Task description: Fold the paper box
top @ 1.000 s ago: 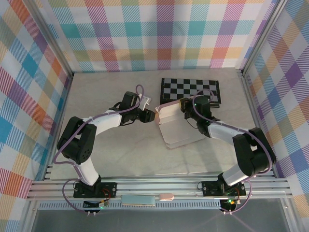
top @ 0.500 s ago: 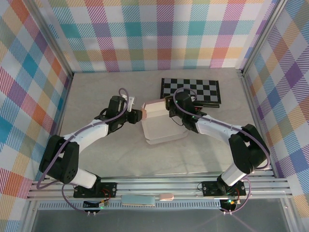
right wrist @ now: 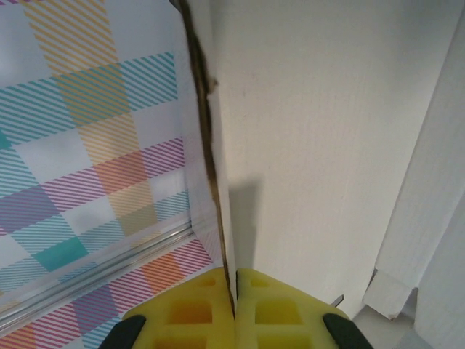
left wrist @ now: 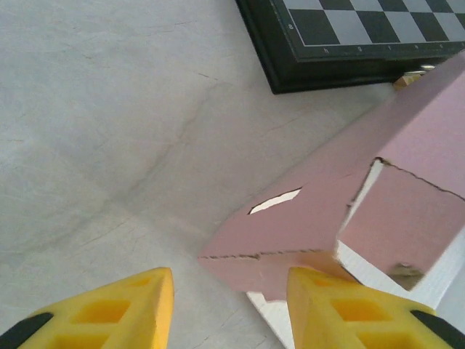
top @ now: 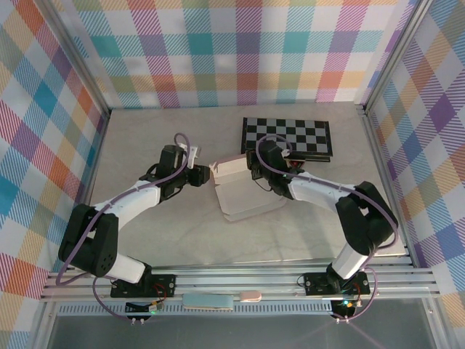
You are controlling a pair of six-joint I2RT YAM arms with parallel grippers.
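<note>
Right wrist: a wall of the paper box [right wrist: 327, 145] is pinched by the right hand [right wrist: 234, 302]; a flap is likely to be tucked next by the spread left hand [left wrist: 229, 291].

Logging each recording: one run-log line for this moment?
left claw: open, at paper box corner | right claw: shut on paper box wall | fold: unfinished

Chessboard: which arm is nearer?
Right arm. Its jaws, shut on the paper box, sit just off the chessboard; the left arm has open jaws at the box's left end, farther away.

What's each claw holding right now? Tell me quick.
Left claw: open, holding nothing, beside the box corner.
Right claw: closed on the box wall.
</note>
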